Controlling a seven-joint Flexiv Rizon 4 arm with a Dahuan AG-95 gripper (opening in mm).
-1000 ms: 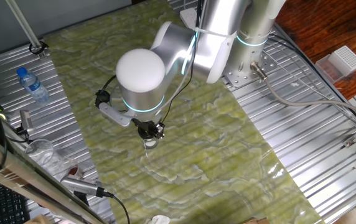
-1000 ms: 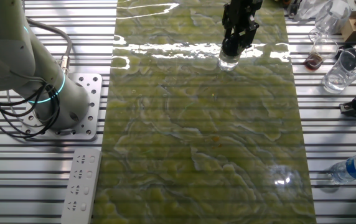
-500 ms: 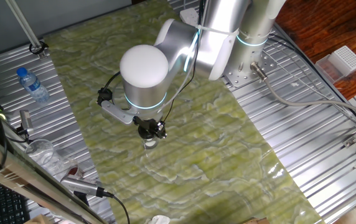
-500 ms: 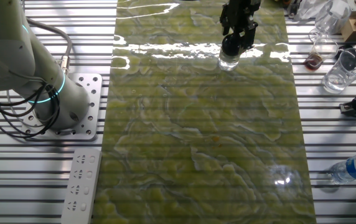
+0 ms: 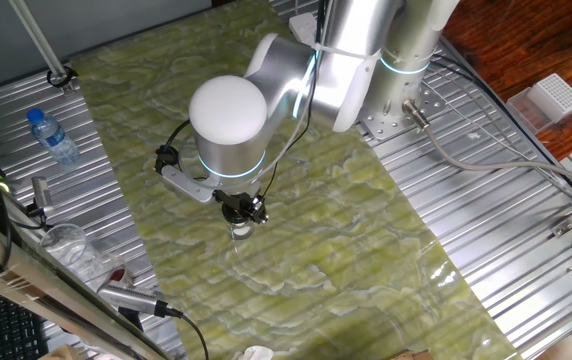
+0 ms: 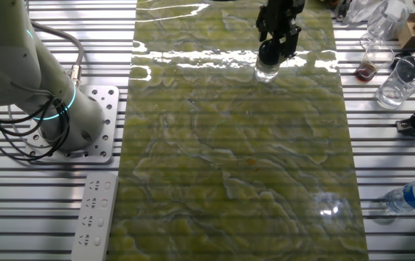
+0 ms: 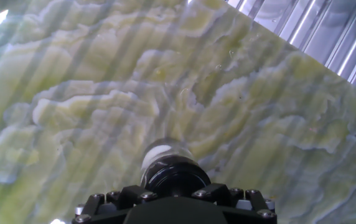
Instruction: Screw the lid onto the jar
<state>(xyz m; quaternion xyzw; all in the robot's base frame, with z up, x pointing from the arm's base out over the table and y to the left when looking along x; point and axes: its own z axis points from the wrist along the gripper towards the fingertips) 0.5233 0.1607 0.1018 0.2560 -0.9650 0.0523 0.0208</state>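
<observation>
The lid (image 7: 172,176) was seen clamped between the jaws of the gripper (image 6: 274,52), seated directly on top of the jar (image 6: 267,71) — axes upright and apparently in line. The jar stood on the green mat (image 6: 236,159), upper centre of the other fixed view.

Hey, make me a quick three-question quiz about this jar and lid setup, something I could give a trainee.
1. True or false: the jar stands upright on the green marbled mat.
2. Where is the lid? A) lying on the mat beside the jar B) on top of the jar, under the gripper C) next to the water bottle
3. Fill in: the water bottle has a ____ cap.

Key:
1. True.
2. B; the black lid sits on the jar's mouth with the gripper directly above it.
3. Blue.
</observation>
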